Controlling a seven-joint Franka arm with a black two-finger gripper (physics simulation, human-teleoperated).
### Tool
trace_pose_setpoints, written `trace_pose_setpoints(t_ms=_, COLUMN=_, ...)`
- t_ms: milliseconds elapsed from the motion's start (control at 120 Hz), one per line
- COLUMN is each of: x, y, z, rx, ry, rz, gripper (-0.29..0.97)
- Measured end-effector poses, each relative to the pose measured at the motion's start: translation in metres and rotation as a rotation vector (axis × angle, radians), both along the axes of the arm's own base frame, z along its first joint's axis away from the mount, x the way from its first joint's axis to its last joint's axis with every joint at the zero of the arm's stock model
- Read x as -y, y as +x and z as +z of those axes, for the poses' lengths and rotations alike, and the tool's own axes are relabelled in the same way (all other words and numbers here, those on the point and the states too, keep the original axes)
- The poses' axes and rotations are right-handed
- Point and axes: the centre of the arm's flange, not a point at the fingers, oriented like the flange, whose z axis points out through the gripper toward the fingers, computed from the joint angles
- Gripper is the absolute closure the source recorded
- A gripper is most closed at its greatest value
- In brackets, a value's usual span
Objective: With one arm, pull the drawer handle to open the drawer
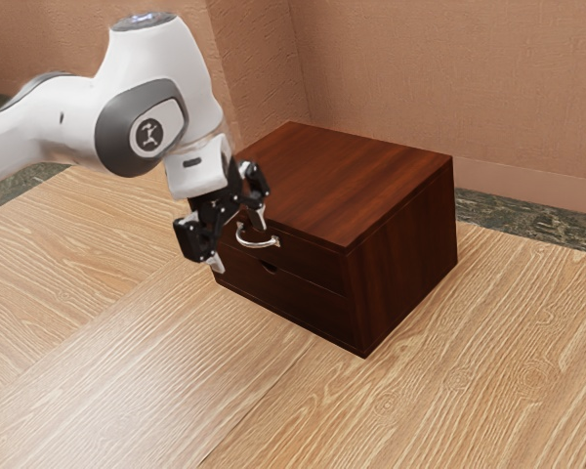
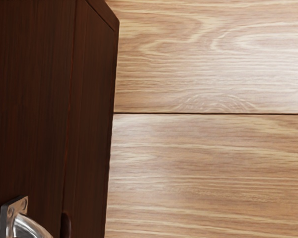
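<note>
Currently gripper (image 1: pixel 236 234) spread wide, metal handle (image 1: pixel 259 240) btwn its tips, grip contact unclear. Cabinet (image 1: pixel 371 195) sits nr tabletop's (image 1: pixel 127 371) far edge, top drawer (image 1: pixel 308 257) flush shut; handle's long axis runs across drawer front.

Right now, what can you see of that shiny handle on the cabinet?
The handle is a curved loop of polished, silvery metal, fixed near the top edge of the upper drawer of the dark wooden cabinet. The wrist view shows its square mounting plate, with small screws at its corners and the loop curving out of it. The gripper is right at the handle; I cannot tell whether it clasps it. The drawer does not look pulled out yet.
</note>
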Motion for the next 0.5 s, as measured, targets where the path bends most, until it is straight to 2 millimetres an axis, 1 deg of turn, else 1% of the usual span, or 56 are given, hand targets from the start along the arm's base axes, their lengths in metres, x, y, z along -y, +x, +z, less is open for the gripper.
trace_pose_setpoints(t_ms=83, x=0.002, y=-0.006, z=-0.005, rx=0.003, ry=0.006, rz=-0.025, gripper=0.00)
trace_pose_setpoints(t_ms=200, x=0.000, y=-0.016, z=-0.002, rx=0.024, ry=0.015, rz=-0.048, gripper=0.00)
trace_pose_setpoints(t_ms=283, x=-0.002, y=-0.027, z=-0.003, rx=0.039, ry=0.022, rz=-0.058, gripper=0.00)
trace_pose_setpoints(t_ms=342, x=-0.009, y=-0.029, z=-0.002, rx=0.051, ry=0.026, rz=-0.057, gripper=0.00)
trace_pose_setpoints(t_ms=450, x=-0.029, y=-0.032, z=0.000, rx=0.069, ry=0.028, rz=-0.040, gripper=0.00)
trace_pose_setpoints(t_ms=500, x=-0.035, y=-0.032, z=-0.005, rx=0.070, ry=0.023, rz=-0.035, gripper=0.00)
